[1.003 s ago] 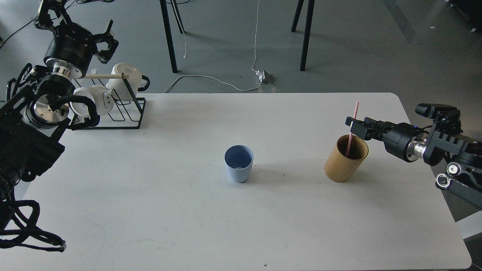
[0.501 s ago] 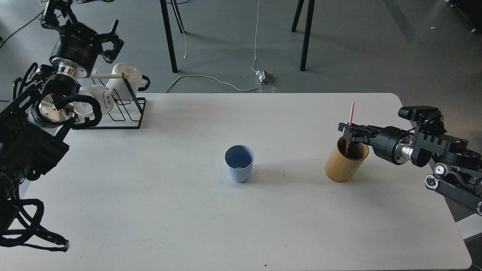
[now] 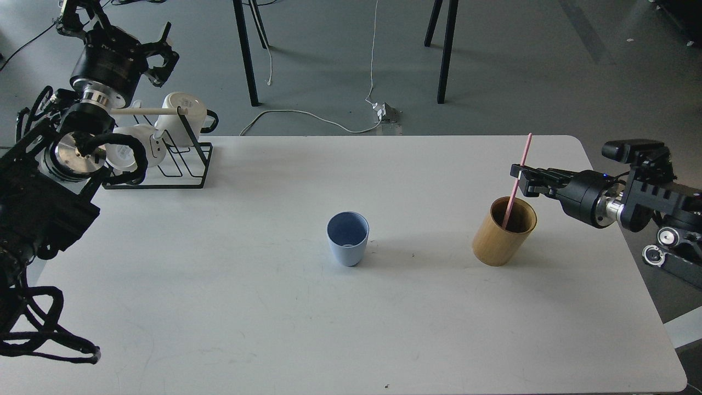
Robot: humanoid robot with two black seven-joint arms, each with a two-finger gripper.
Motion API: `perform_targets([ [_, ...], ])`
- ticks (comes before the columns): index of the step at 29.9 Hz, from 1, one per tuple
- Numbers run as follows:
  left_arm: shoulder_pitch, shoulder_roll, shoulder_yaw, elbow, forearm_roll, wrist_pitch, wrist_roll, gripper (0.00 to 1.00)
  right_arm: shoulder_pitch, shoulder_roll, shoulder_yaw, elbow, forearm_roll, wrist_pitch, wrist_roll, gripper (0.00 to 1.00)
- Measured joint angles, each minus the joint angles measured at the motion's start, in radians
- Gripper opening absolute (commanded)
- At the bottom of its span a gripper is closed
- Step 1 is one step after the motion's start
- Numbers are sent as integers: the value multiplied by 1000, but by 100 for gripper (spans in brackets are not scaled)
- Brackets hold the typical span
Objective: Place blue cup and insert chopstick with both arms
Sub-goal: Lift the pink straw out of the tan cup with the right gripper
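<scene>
Compared with half a second ago, the long thin pink chopstick (image 3: 516, 181) stands much higher out of the wide tan bamboo cylinder (image 3: 503, 231): more of its length shows above the right hand (image 3: 521, 180), which has risen from the cylinder's rim and is clamped on the stick near its middle. The lower tip is still inside the cylinder, so I judge the lift only half done; the stick must clear the rim before it can travel.

The small pale blue tapered cup (image 3: 347, 237) stands upright and empty on the white bench (image 3: 274, 318), at nine o'clock from the cylinder and well apart from it, with nothing between them.

The left hand (image 3: 156, 55) hovers with fingers apart above the black wire rack (image 3: 164, 159) holding white mugs (image 3: 184, 111), at ten o'clock from the cup, well away from the transfer path.
</scene>
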Motion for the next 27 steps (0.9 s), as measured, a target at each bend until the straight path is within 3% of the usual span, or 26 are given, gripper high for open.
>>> perform_targets([
  [7, -5, 6, 0, 0, 0, 0, 0, 100, 140, -134, 11, 125, 30, 4, 0, 4],
  [13, -14, 9, 2, 0, 0, 0, 1, 100, 321, -120, 13, 121, 117, 10, 0, 3],
  [19, -17, 9, 6, -1, 1, 0, 3, 100, 373, 82, -4, 100, 128, 12, -9, 2],
  [27, -24, 8, 9, -1, 3, 0, 3, 100, 296, 386, -47, -43, 128, 5, -7, 2],
])
